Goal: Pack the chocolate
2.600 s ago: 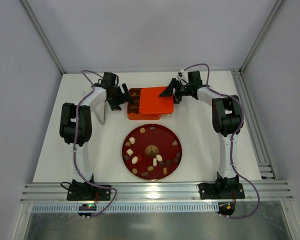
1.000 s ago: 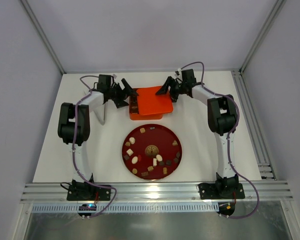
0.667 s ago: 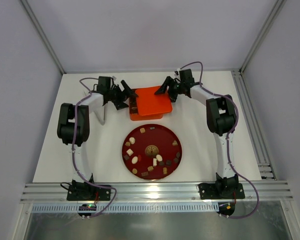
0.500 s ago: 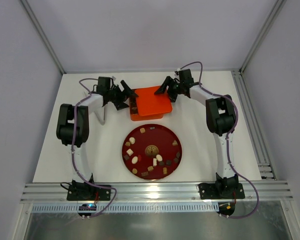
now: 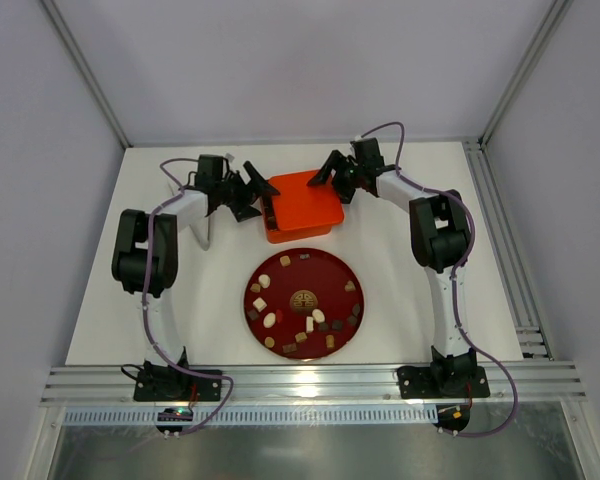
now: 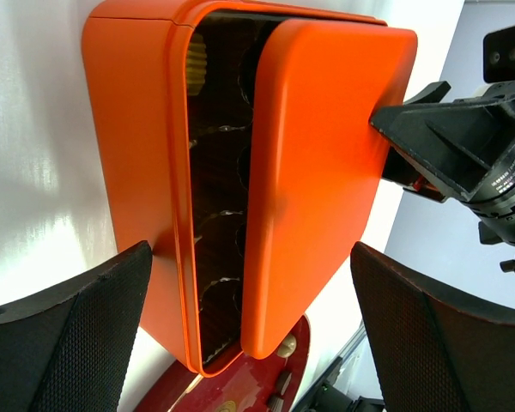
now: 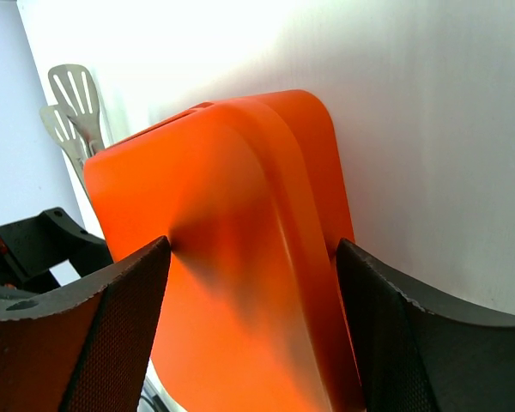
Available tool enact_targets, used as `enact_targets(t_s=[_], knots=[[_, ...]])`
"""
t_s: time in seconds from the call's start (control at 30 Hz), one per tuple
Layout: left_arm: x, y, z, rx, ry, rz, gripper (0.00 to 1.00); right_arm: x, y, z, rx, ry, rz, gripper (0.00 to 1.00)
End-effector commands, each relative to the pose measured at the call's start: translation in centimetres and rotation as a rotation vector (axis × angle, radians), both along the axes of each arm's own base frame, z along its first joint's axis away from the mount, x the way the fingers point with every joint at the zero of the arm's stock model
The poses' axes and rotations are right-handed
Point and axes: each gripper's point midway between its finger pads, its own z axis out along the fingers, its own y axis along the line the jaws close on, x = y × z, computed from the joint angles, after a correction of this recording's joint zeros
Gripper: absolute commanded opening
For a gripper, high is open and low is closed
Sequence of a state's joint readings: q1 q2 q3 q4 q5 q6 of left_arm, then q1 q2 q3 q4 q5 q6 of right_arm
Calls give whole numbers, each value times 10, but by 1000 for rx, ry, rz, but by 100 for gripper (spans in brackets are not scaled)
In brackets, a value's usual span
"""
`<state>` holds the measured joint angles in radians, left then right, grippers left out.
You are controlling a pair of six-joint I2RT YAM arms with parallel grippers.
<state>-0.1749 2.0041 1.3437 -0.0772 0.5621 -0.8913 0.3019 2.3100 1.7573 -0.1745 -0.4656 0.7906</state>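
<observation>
— Right pincer [image 5: 331, 176] first?
— Nipping the lid [image 6: 318, 172] at its far right corner, one finger either side. Looks like a proper hold.
— And the left pincer [image 5: 252, 190]?
— Spread wide, one finger against the left side of the box [image 6: 133, 129].
— Lid on?
— Not quite. Sits skewed over the box, leaving a slit along the left. Shows dark cups inside; cannot tell whether filled.
— Chocolate [image 5: 319, 316]?
— Scattered over the red plate [image 5: 332, 262], just this side of the box, well apart from both pincers. A good many pieces: dark, tan and cream.
— Nearly done, then?
— Seems so. Just the lid left to slide shut. The pieces on the plate look to be staying out, with that lid going across.
</observation>
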Motion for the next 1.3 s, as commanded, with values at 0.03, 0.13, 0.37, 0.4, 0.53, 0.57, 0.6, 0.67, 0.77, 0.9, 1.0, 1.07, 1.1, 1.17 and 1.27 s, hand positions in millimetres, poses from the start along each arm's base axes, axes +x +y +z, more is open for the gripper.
enact_targets(t_s=[0.03,0.13,0.37,0.4,0.53,0.57,0.6,0.67,0.77,0.9,1.0,1.07,1.1,1.17,1.27], knots=[[-2,-18,37,-64,-93,-49,94,1,17,38,22,-73,-4,79],[-3,-21,38,-65,-96,-55,94,1,19,40,13,-72,-8,79],[-5,-24,37,-68,-93,-70,94,1,30,42,-29,-87,16,84],[-5,-25,37,-69,-94,-73,94,1,30,42,-42,-96,20,84],[-5,-26,37,-73,-94,-78,94,-3,35,42,-64,-94,33,85],[-6,-26,38,-75,-92,-80,94,-2,36,43,-65,-100,37,86],[-6,-26,38,-75,-93,-80,94,-3,39,42,-66,-99,42,86],[-6,-26,38,-74,-94,-81,94,-2,42,45,-68,-107,48,86],[-6,-26,37,-75,-93,-82,94,-4,48,44,-77,-109,61,86],[-5,-27,37,-76,-92,-83,94,-8,55,42,-109,-113,81,87],[-5,-27,36,-76,-91,-84,94,-11,60,39,-131,-120,90,87],[-5,-27,37,-78,-92,-86,94,-12,61,38,-145,-120,92,87],[-5,-28,38,-79,-95,-88,94,-14,62,36,-151,-121,96,87],[-4,-28,37,-80,-93,-88,94,-15,63,34,-168,-122,101,87],[-4,-29,35,-80,-88,-91,94,-18,68,33,-181,-130,113,87]])
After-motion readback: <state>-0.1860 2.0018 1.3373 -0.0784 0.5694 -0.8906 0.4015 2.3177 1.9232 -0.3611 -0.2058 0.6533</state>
